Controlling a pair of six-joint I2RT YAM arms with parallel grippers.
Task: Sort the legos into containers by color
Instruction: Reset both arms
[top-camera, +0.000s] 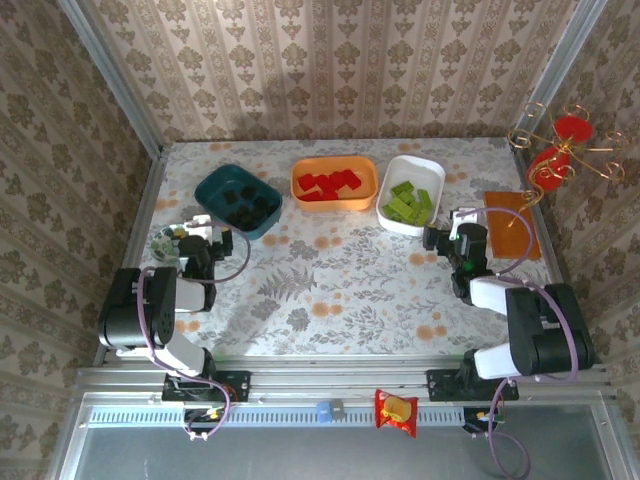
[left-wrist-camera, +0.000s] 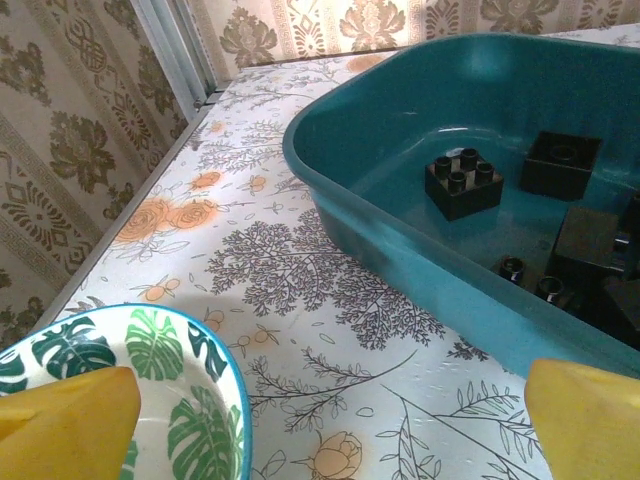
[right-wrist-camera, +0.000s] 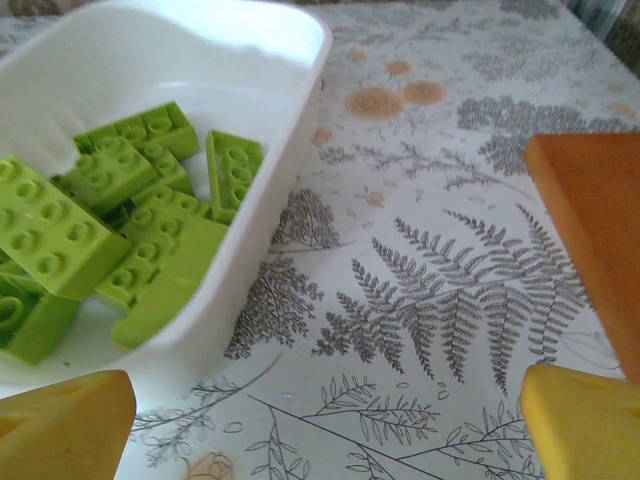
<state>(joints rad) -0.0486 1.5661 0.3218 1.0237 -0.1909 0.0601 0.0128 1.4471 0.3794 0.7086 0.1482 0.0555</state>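
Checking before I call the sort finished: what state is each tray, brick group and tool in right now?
teal tray: upright, holds the black bricks.
orange tray: upright, holds the red bricks.
white tray: upright, holds the green bricks.
left tool: open, empty, between patterned bowl and teal tray.
right tool: open, empty, beside white tray.

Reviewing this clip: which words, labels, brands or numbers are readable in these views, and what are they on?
No text can be read in these views.
On the red-and-yellow snack packet at the near edge, any print is too small to read.
On the studs of the green legos and black legos, no lettering can be made out.
The teal tray and white tray show no labels.
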